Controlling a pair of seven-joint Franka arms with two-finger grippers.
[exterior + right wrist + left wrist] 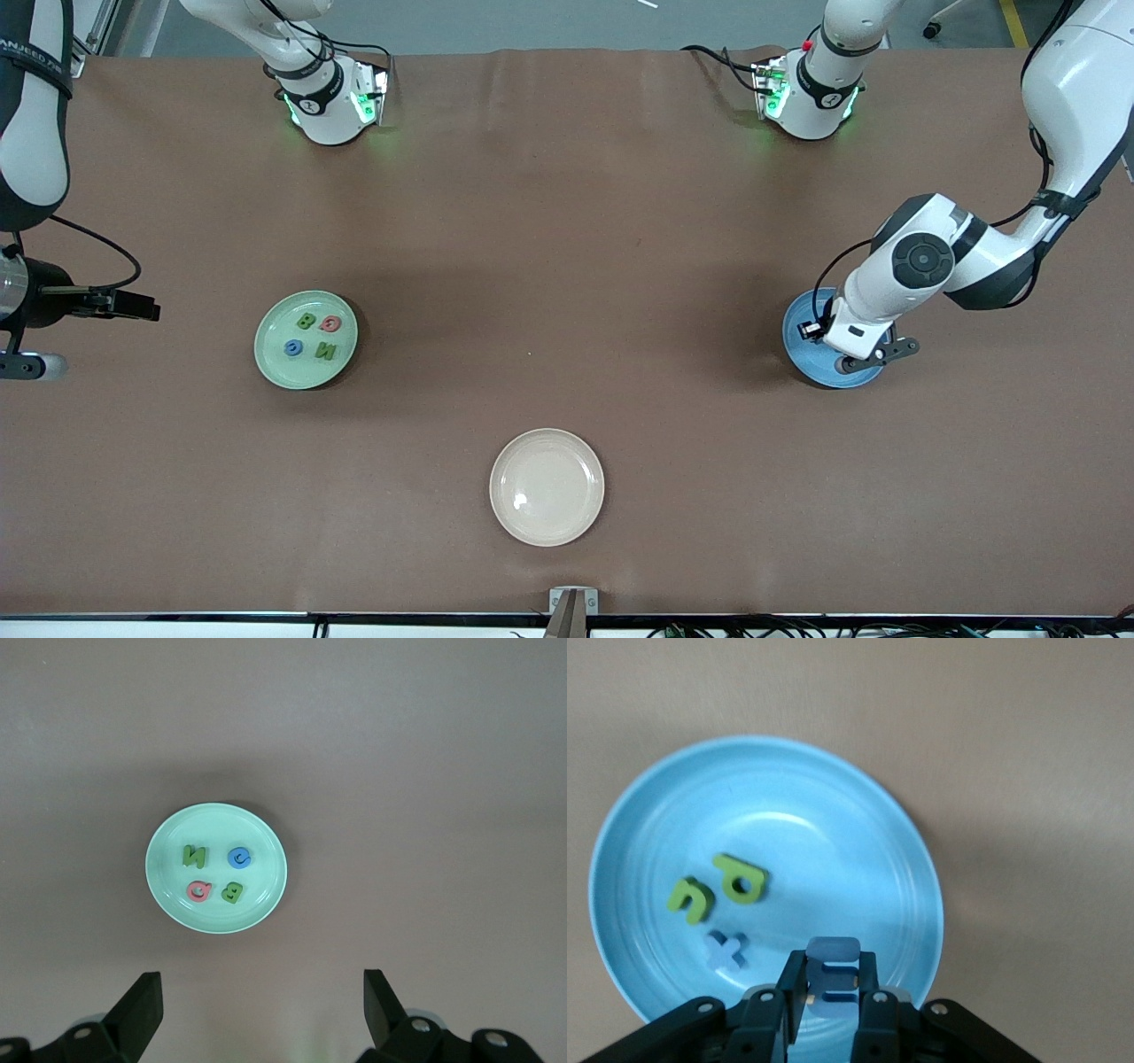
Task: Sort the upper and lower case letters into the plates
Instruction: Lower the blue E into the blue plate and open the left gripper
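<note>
Letters lie in two plates on a brown table [567, 221]. The green plate [306, 340], toward the right arm's end, holds four: a green B [306, 321], a pink-red letter [330, 324] whose shape I cannot make out for sure, a blue round letter [293, 347], perhaps a C, and a green N [326, 352]. The blue plate [802, 350], toward the left arm's end, is mostly hidden under the left arm in the front view.

The left wrist view shows inside it: a green n [690, 897], a green letter with a hole [741, 878], d or p, and a pale blue x [726, 949], all lying flat and close together. The left gripper [831, 992] hangs over the blue plate's rim, its fingers [788, 988] pinching a pale blue letter, an m [833, 974], by its sides.

The right gripper [263, 1010] hangs spread wide and empty at the table's edge, and its wrist view looks down on the green plate from well off; that arm waits.

A cream plate [547, 486] sits bare, nearer the front camera than both others and between them. The black sleeve [35, 53] at the front view's upper corner carries white lettering that is cut off and not fully readable. The table cover is smooth and matte, with a faint crease near the bases, where green lights glow. A strip of grey floor shows above the table.
</note>
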